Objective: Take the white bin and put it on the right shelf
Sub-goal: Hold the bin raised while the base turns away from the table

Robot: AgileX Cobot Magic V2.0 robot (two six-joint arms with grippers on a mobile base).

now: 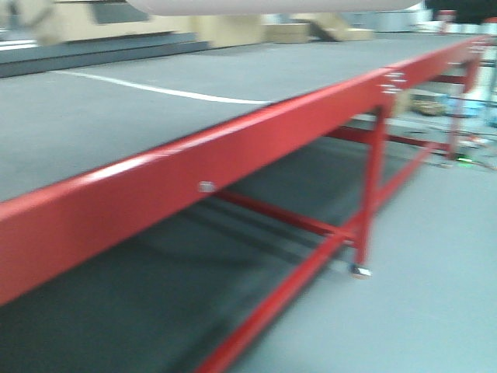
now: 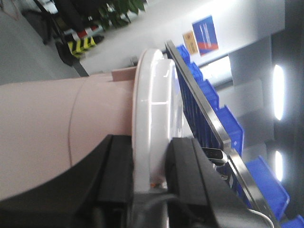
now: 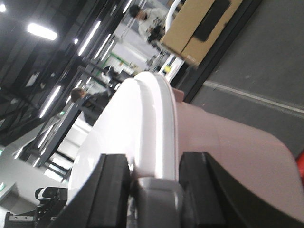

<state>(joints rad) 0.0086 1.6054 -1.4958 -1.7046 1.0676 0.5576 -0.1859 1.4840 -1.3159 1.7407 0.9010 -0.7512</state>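
Bin (image 2: 42,128) cropped; left hand (image 2: 149,156), right hand (image 3: 154,168) clamp rim.

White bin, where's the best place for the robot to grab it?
Probably the bin rim, one gripper from each side. The lid edge sticks out past the smooth walls, and the left gripper and right gripper each pinch it there.

1. The white bin (image 2: 42,128): smooth pinkish plastic body, satin; its lid (image 2: 156,104) glossy white.
2. Beside the bin's lid: shiny steel shelf rail (image 2: 202,102), blue plastic bins (image 2: 232,128).
3. Below the bin: table frame (image 1: 233,155) in glossy red-painted metal, top (image 1: 116,116) matt grey.
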